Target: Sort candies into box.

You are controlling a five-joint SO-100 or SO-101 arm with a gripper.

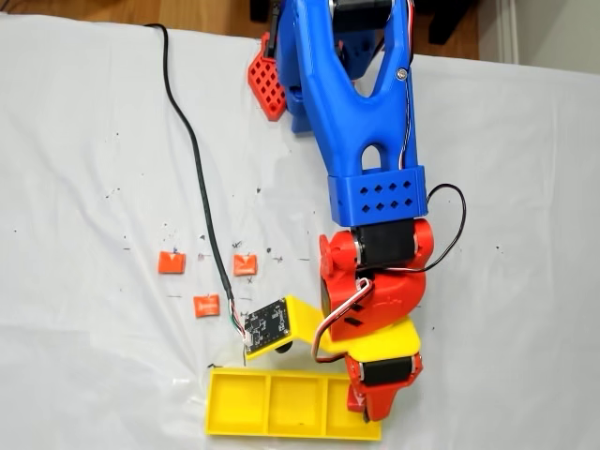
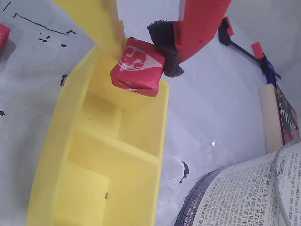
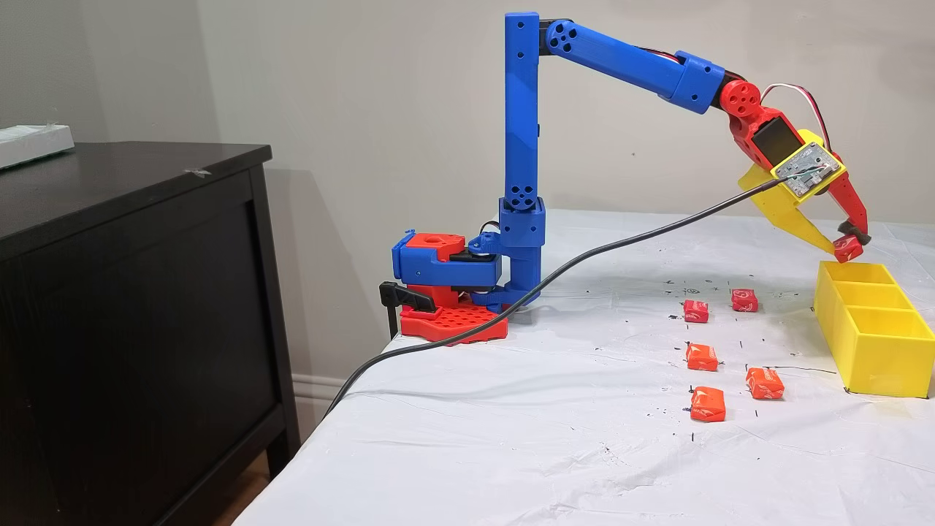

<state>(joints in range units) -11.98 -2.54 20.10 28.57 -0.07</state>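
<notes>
Tool [image 2: 141, 56] is closed on one red candy [image 2: 138, 67], white print facing the wrist camera, pinched between the yellow fixed finger and the padded red finger. In the side fixed view the held candy [image 3: 847, 248] hangs just above the far end compartment of the yellow three-compartment tray [image 3: 876, 351], not yet released. In the wrist view the candy sits over the tray's [image 2: 56, 141] end compartment, and the compartment floors visible there are bare; the nearest one is partly cut off by the frame. In the top-down fixed view the left and middle compartments of the tray [image 1: 217, 412] are empty, while the arm covers much of the right one. Judgement: sorting is at the first drop, with nothing yet seen deposited. Left on the bench: two red candies [image 3: 696, 310] [image 3: 744, 299] nearer the arm base and three orange candies [image 3: 702, 356] [image 3: 765, 383] [image 3: 708, 404] closer to the camera, all well apart from the tray. The top-down view shows the three orange ones [image 1: 171, 262] [image 1: 245, 265] [image 1: 205, 305] beside the black cable [image 1: 192, 150]. Five pieces remain after this one.
</notes>
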